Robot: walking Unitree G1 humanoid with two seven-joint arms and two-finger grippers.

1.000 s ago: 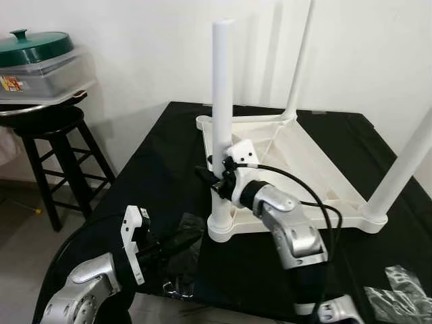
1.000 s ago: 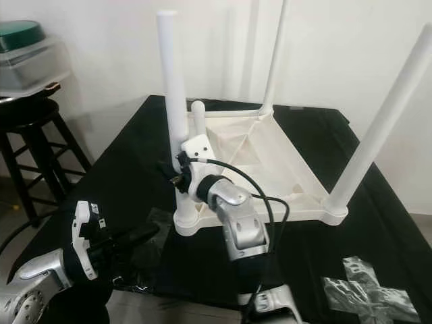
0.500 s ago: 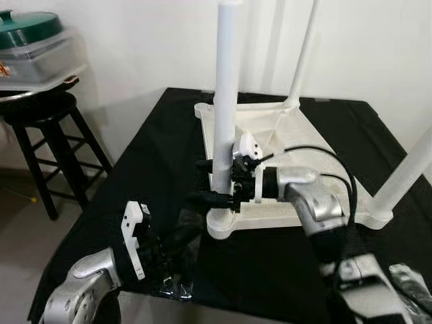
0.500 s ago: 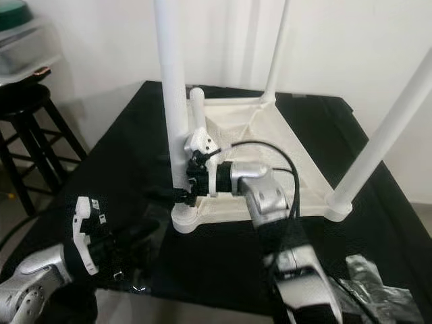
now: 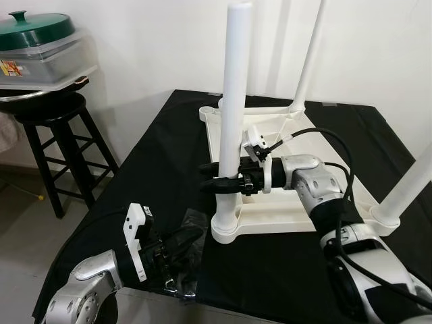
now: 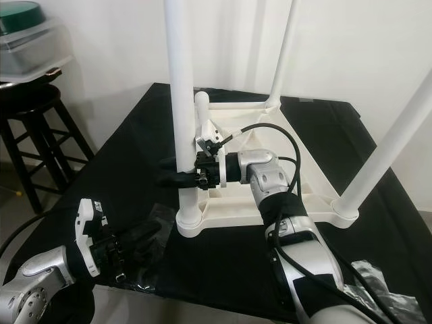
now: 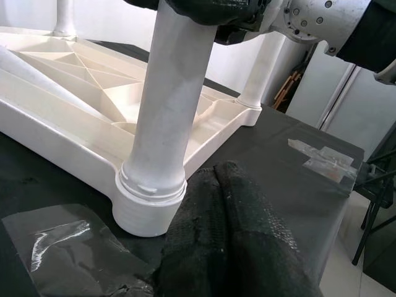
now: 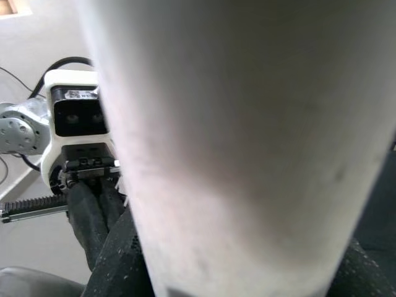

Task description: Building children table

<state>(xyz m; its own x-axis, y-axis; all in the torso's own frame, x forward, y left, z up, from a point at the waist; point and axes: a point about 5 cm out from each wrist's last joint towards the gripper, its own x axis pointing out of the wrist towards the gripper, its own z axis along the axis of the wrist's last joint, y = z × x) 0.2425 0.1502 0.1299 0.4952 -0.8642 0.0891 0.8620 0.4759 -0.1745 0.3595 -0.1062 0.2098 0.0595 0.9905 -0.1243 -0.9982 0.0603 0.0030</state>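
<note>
The white table (image 5: 283, 169) lies upside down on the black desk (image 5: 148, 175). The right hand (image 5: 219, 183) clasps its near leg (image 5: 233, 108) low down. The left hand (image 5: 182, 244), fingers pressed together, hovers above the desk just beside that leg's base.

My right gripper (image 5: 217, 183), its fingers wrapped in matt black knit, clamps the smooth white plastic table leg (image 5: 234, 101). The upturned tabletop (image 5: 317, 179) is the same satiny plastic. A matt black cloth (image 5: 155, 169) covers the bench; at its near edge lies glossy, crinkled clear film (image 7: 68, 250) beside my left gripper (image 5: 185, 241).
</note>
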